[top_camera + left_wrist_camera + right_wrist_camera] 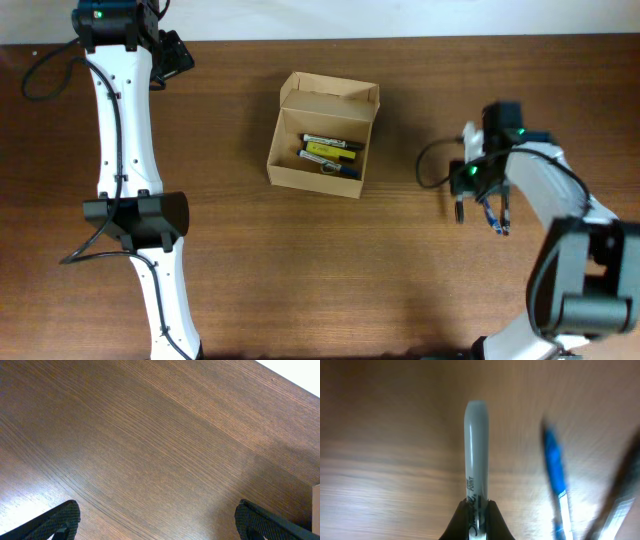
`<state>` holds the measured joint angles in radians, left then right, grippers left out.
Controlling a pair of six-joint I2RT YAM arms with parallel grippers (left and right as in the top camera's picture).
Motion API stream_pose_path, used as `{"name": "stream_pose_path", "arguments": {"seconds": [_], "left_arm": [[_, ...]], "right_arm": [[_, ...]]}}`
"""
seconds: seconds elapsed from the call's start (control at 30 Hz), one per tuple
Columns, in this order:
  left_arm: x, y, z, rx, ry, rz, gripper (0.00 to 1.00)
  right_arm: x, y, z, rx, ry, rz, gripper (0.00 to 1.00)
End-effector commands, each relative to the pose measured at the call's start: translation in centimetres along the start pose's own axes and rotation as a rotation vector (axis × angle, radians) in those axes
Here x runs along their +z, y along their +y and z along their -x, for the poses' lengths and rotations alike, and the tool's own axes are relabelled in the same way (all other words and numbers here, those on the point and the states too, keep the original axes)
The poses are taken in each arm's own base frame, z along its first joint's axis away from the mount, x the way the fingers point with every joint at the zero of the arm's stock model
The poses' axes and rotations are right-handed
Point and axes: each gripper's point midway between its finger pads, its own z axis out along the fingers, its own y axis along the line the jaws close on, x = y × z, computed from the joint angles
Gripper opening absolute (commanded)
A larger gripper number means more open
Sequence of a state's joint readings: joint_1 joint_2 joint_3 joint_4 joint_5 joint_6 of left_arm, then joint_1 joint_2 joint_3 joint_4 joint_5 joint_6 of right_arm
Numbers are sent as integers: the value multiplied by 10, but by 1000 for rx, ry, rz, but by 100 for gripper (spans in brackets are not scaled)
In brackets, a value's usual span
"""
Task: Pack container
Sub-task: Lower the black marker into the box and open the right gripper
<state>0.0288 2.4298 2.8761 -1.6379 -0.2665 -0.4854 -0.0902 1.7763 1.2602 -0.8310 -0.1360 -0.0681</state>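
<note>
Where the container [310,178] is set: on the brown wooden table [330,280], between the two arms, with its mouth turned up toward the overhead camera.
Flap lid [330,95]: it is folded open and stands along the container's far edge, the edge away from the arm bases.
Contents: several markers [330,152] are laid flat inside the container. Yellow and black barrels lie side by side, and a blue-tipped one lies closest to its near wall. An exact count cannot be made.
Right gripper [479,521]: it is held well to the container's right, low over the table. Its fingers are pinched tight on a grey marker [476,445], which is gripped near one end so that the rounded far end points up toward the wrist camera.
Loose pens: a blue pen [555,475] is seen just beside the gripped marker, on the side farther from the container. A darker pen [615,505] is blurred at the frame edge beyond it. Whether the two touch cannot be told.
Left gripper [160,527]: it is placed well to the container's left, past its far edge. Its fingers are spread wide, and only table wood is seen between them.
</note>
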Motion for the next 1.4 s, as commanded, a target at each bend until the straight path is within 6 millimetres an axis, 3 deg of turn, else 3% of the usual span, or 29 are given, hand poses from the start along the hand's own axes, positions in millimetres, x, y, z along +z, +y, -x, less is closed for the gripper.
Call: {"name": "stream_pose_path", "arguments": {"seconds": [0.0,0.1,0.2,0.33,0.47,0.63,0.7,0.87,1.1,1.23,1.37], "left_arm": [[3,4,2,5,-1,14,100],[3,4,2,5,-1,14,100],[3,4,2,5,-1,14,100],[3,4,1,5,-1,14,100],[3,4,2,5,-1,14,100],[3,4,2,5,-1,14,100],[3,4,2,5,-1,14,100],[3,4,2,5,-1,14,100],[3,4,2,5,-1,14,100],[3,4,2,5,-1,14,100],[3,4,2,5,-1,14,100]], "right_arm": [[-84,28,57,-128,-250,73,4],[-123,49,72,-257,-321,70,4],[-149,88,79,-493,-371,72,4],[-156,140,79,-724,-416,83,4],[-148,185,76,-912,-438,77,4],[-122,227,72,-1081,-432,96,4],[-101,245,74,-1128,-426,110,4],[-63,269,80,-1169,-421,128,4],[-26,283,91,-1174,-432,133,4],[14,278,81,-1143,-337,150,4],[42,276,65,-1132,-251,174,4]]}}
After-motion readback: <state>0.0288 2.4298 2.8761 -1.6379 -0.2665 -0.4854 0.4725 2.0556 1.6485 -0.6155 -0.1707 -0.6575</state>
